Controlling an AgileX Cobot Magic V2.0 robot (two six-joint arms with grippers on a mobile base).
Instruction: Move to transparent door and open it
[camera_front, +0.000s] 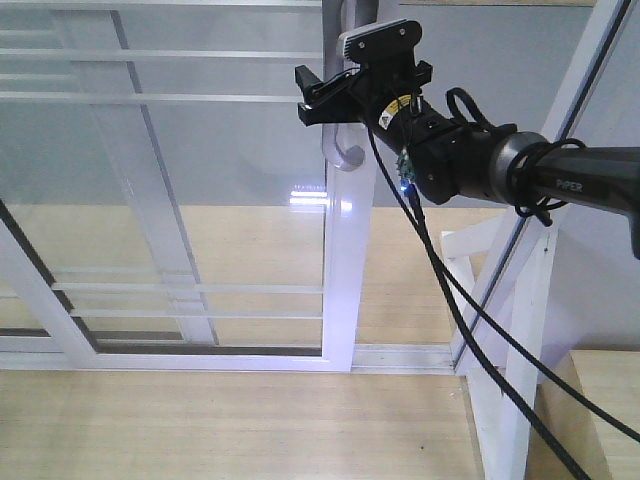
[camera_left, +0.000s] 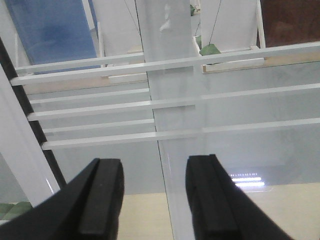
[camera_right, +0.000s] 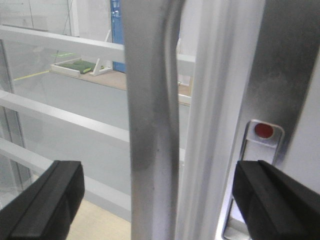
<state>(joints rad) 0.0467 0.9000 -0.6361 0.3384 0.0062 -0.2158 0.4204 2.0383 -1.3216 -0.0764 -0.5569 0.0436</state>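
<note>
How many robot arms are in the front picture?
1: the right arm reaches in from the right side, its open jaws at the door handle. The left gripper is outside that view.

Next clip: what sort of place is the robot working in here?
Indoors, probably a test room or mock-up home: a white-framed sliding transparent door with a silver handle runs on a floor track, set into a light wood floor.
</note>
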